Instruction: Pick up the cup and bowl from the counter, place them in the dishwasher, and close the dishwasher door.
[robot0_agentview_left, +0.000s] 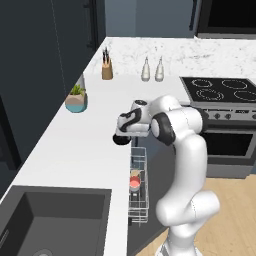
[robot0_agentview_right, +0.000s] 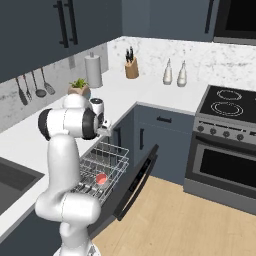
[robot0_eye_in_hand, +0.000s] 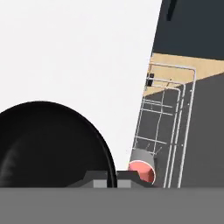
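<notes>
The black bowl (robot0_eye_in_hand: 48, 144) sits at the front edge of the white counter (robot0_agentview_left: 75, 145), seen as a dark disc (robot0_agentview_left: 119, 140) under the hand. My gripper (robot0_eye_in_hand: 112, 177) is shut on the bowl's rim, one fingertip (robot0_eye_in_hand: 94, 179) inside and the other outside. In the left base view the gripper (robot0_agentview_left: 122, 136) points down at the counter's edge. The cup (robot0_agentview_left: 135, 182) stands upright in the pulled-out white wire rack (robot0_agentview_left: 139, 190) of the dishwasher, its red-pink inside showing (robot0_eye_in_hand: 142, 169). The dishwasher door (robot0_agentview_right: 137, 180) hangs open, tilted down toward the floor.
A teal-and-tan plant pot (robot0_agentview_left: 76, 100), a knife block (robot0_agentview_left: 107, 69) and two bottles (robot0_agentview_left: 152, 70) stand further back on the counter. The stove (robot0_agentview_left: 220, 90) and oven are to the right, a dark sink (robot0_agentview_left: 55, 220) at the near left. A paper towel roll (robot0_agentview_right: 93, 70) stands by the wall.
</notes>
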